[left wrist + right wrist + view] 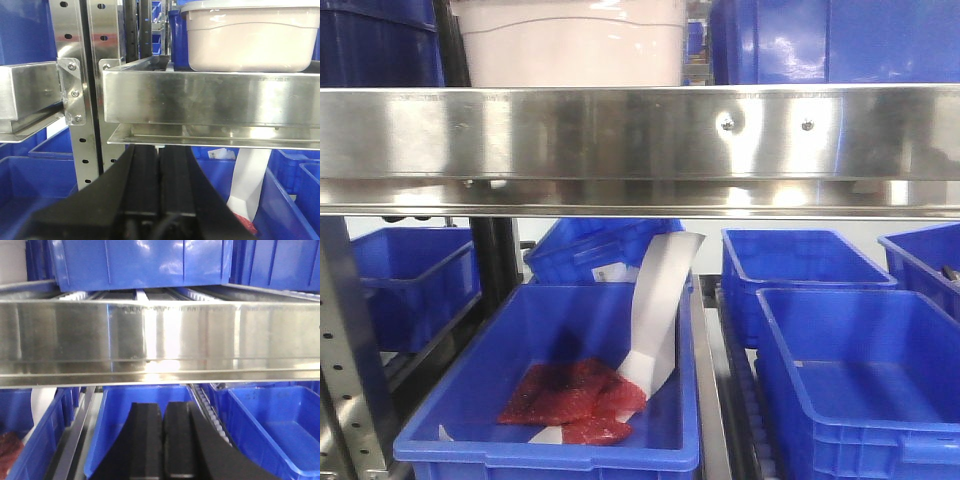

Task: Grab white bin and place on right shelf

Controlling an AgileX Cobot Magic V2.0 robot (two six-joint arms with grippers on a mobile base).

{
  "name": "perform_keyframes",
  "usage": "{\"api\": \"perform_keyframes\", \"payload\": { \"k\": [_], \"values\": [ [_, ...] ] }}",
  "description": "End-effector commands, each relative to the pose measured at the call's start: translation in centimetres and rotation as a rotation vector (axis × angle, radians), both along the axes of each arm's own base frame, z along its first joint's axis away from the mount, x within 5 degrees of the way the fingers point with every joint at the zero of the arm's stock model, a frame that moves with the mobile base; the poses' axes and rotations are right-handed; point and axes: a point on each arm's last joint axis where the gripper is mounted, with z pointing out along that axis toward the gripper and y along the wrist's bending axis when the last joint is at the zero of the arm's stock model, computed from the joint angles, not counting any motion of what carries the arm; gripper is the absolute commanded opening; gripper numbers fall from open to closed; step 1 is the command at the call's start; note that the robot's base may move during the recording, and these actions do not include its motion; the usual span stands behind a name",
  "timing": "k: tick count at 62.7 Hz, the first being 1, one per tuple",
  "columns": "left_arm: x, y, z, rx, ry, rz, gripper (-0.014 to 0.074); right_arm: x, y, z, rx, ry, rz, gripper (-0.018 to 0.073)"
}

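Note:
The white bin [570,45] stands on the shiny steel right shelf [640,135], just behind its broad front rail, between dark blue crates. In the left wrist view the bin [250,40] rests on the shelf [210,97] up and to the right, with its lid edge at the top of the frame. My left gripper [160,150] is shut and holds nothing, below the shelf rail and apart from the bin. My right gripper [162,407] is also shut and holds nothing, under the same steel rail [160,335]. A sliver of the bin [12,260] shows at top left.
Blue open crates [840,370] fill the level below; one [560,400] holds red packets [575,400] and a white strip [660,310]. More blue crates [145,262] stand on the upper level. Perforated uprights [75,90] and a second steel rail [25,95] stand to the left.

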Motion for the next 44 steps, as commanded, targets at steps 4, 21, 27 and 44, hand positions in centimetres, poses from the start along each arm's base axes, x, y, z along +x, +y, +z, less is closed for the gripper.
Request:
{"api": "perform_keyframes", "payload": {
  "k": [4,21,27,44],
  "values": [
    [-0.03,-0.02,0.07,-0.023,-0.072,-0.007,-0.0118,-0.07,0.03,0.7,-0.029,-0.062,0.004,0.0072],
    [-0.03,-0.02,0.07,-0.023,-0.072,-0.007,-0.0118,-0.01,0.52,0.75,-0.049,-0.066,0.09,0.0072],
    [-0.03,-0.02,0.07,-0.023,-0.072,-0.007,-0.0118,0.0,0.64,0.83,-0.045,-0.076,0.113,0.0072],
    [-0.03,-0.02,0.07,-0.023,-0.072,-0.007,-0.0118,-0.02,0.7,1.19,-0.027,-0.117,0.122,0.0072]
  ]
}}
